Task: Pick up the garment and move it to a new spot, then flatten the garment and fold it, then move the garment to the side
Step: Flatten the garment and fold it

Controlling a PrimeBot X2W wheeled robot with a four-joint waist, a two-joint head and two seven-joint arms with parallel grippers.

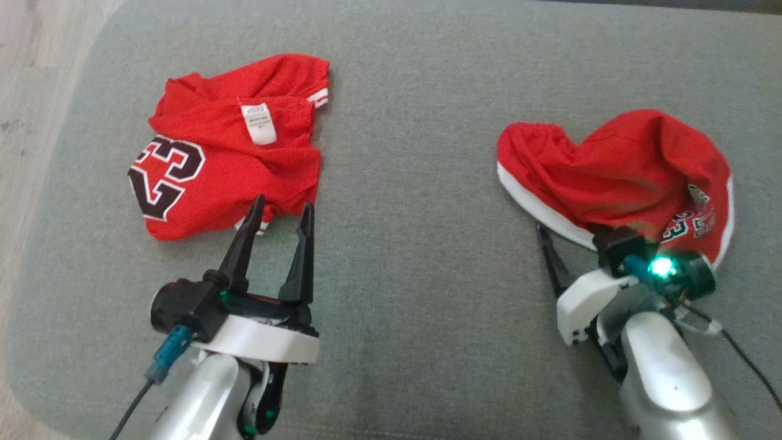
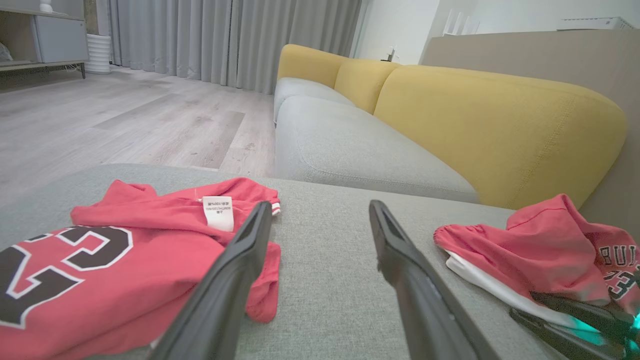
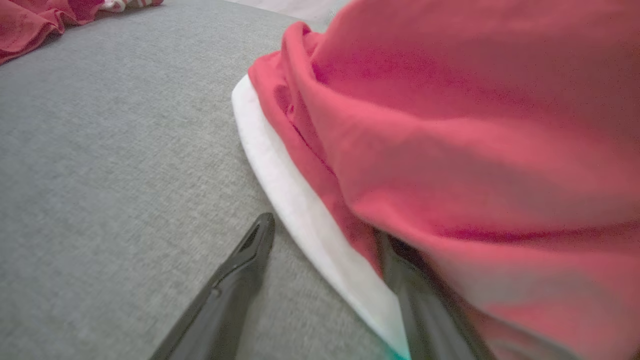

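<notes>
- Two red garments are lying on the grey cushion (image 1: 415,244): a numbered jersey (image 1: 226,146) on its left half and crumpled shorts (image 1: 617,171) on its right half, well apart.
- The right pincer (image 3: 325,232) is sitting spread at the cushion's near right. One finger is resting on the cushion and the other is disappearing into the red cloth beyond the shorts' white hem (image 3: 280,175), pinching nothing.
- The left pincer (image 1: 284,203) is hovering spread at the cushion's near left, tips at the jersey's edge.
- The pick-up seems to be just starting. The right pincer is probably needing to slide deeper before closing, gathering both layers rather than hem alone, or the cloth is likely slipping out.
- The cushion is looking soft and grippy, so dragging is risking bunching.
- Beyond the cushion's far edge a yellow-backed sofa (image 2: 480,115) is standing, and off its left side wooden floor (image 2: 125,120) is running to grey curtains (image 2: 225,40).
</notes>
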